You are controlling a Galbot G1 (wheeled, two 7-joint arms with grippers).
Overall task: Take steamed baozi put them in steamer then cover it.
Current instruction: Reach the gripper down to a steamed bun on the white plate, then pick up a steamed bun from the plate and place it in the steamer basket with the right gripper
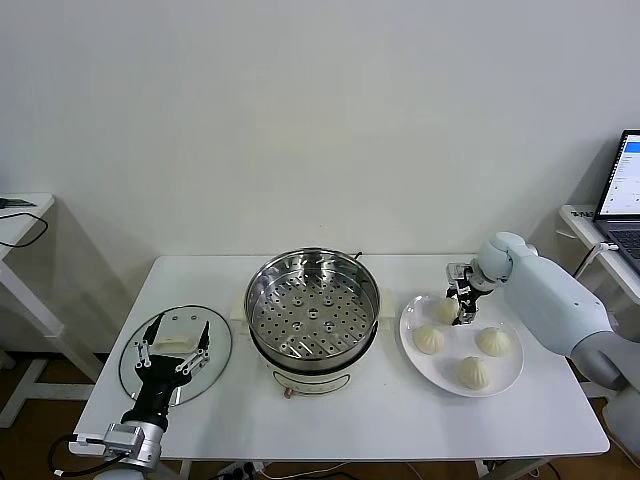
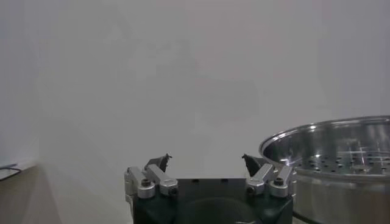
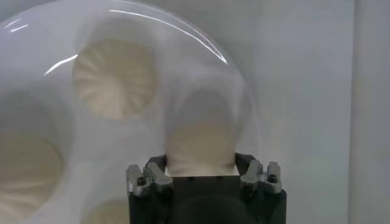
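The steel steamer stands open at the table's middle, its perforated tray bare; it also shows in the left wrist view. Four creamy baozi lie on a white plate. My right gripper is low over the plate's far-left baozi. In the right wrist view this baozi fills the gap of the open right gripper, with fingers on either side. The glass cover lies at the left. My left gripper hovers open and empty over its white handle; the gripper also shows in its wrist view.
The other three baozi lie close together on the plate. A laptop sits on a side table at the far right. Another side table stands at the far left.
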